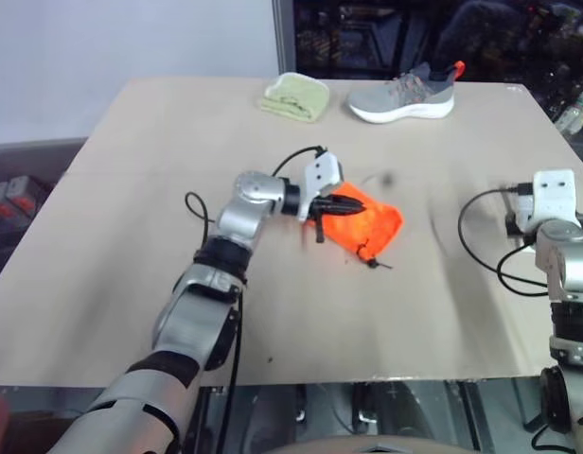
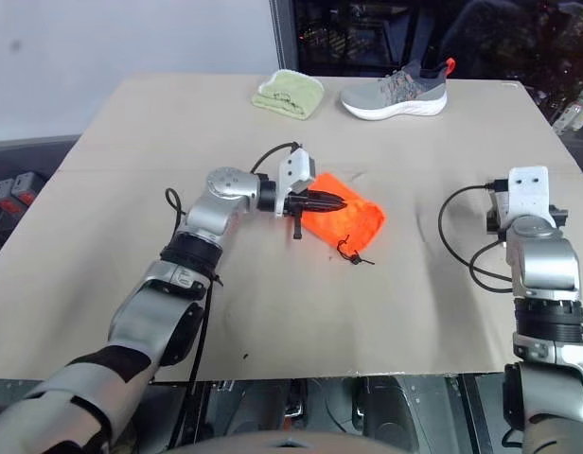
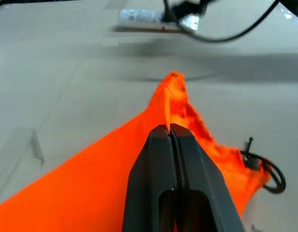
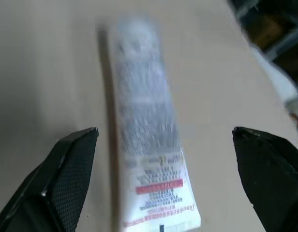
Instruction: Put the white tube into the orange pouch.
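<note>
Now reaching | left gripper (image 3: 171, 133) pinches orange pouch (image 1: 367, 219) fabric | right gripper (image 4: 163, 140) spread over white tube (image 4: 144, 125), right of pouch | next: close on tube

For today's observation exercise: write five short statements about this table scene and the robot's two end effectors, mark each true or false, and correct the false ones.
1. The left end effector is shut on the orange pouch. True.
2. The right end effector is shut on the white tube. False: it is open, with the tube lying on the table between its fingers.
3. The white tube is already inside the pouch. False: it lies outside, on the table.
4. A grey shoe sits at the table's far edge. True.
5. The pale green cloth covers the pouch. False: it lies apart, beside the shoe.
</note>
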Tool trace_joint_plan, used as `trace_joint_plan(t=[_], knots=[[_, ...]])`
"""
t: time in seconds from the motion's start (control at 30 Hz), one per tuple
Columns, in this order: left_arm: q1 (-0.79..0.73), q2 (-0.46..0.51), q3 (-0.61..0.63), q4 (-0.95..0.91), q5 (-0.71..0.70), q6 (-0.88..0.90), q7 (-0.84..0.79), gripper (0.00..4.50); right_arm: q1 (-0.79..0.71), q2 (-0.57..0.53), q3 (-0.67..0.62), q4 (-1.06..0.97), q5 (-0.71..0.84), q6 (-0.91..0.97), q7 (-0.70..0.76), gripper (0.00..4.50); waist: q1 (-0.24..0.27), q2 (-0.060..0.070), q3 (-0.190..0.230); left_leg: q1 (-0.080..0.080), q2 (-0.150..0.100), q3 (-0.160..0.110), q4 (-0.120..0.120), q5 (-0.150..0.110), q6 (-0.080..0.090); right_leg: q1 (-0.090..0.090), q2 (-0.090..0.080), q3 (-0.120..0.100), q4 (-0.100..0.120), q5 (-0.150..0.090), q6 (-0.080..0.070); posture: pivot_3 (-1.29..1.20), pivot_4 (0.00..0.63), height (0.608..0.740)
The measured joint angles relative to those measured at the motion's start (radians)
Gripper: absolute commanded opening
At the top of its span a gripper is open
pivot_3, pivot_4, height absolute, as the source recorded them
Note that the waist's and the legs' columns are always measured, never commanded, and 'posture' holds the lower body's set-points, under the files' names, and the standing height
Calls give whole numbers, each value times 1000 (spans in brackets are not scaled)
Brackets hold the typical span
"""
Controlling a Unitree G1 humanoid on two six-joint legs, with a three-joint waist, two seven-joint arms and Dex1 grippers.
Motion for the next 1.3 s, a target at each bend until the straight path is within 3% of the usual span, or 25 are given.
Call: trace_joint_plan(t=[0.13,0.17,0.33,0.4,0.43,0.63,0.7,0.8,0.9,1.0,1.1,1.2,1.3], knots=[[41,-3,-1,-73,-13,49,35,27,-67,-23,30,107,-15,14,44,4500,-10,1,0,1,0,0,0,0,0,1,0,0,0,0,0,0,150,740],[44,-1,-1,-85,-16,57,40,7,-77,-26,29,117,-15,23,56,4256,-12,1,0,1,0,0,0,0,0,1,0,0,0,0,0,0,150,740],[60,11,-1,-123,-23,79,48,0,-99,-26,27,151,-12,43,87,2359,-14,2,-1,1,0,0,0,0,0,1,0,0,1,0,0,0,150,740],[62,15,-1,-124,-27,90,50,0,-100,-26,28,157,-17,39,95,1168,-13,2,-1,1,0,0,0,0,0,1,0,0,1,0,0,0,150,740],[62,15,-1,-124,-29,92,51,0,-100,-27,30,153,-24,36,96,820,-13,2,-1,1,0,0,0,0,0,1,0,0,1,0,0,0,150,740],[62,17,-1,-124,-39,101,62,0,-14,-29,55,-38,-35,53,142,820,-14,3,0,1,1,0,-1,0,0,0,0,1,1,0,0,0,150,740],[60,17,-2,-125,-44,108,68,0,62,-19,54,-324,7,107,190,820,-14,4,-1,1,1,0,-2,0,0,-1,0,2,1,0,0,0,150,740],[60,20,-1,-125,-45,116,74,0,146,-17,49,-584,67,186,244,820,-13,4,-1,0,1,-1,-3,0,0,-1,1,3,0,0,0,0,150,740],[60,25,2,-125,-54,132,90,0,269,-28,34,-997,199,392,361,820,-5,4,-1,-1,1,-2,-2,-3,4,-1,0,0,-1,0,0,0,150,740],[59,31,4,-125,-55,140,92,0,313,-61,21,-1103,225,473,383,820,-5,4,-1,-1,-1,-2,0,-5,7,0,-2,-1,-1,0,0,0,150,740],[59,31,4,-125,-56,145,92,0,301,-22,-45,-1049,211,484,364,1481,-5,4,-1,1,-1,-2,2,-5,7,3,-4,-2,-2,-1,-1,0,150,740],[58,21,2,-125,-56,146,93,0,228,41,-67,-836,118,390,251,3012,-10,4,-1,2,-1,-1,2,-4,7,3,-4,-1,-1,0,-1,0,150,740],[53,4,0,-131,-56,152,105,0,61,46,-23,-510,34,245,164,4419,-17,5,0,1,-2,1,1,-4,7,1,-4,0,-1,0,1,0,150,740]])
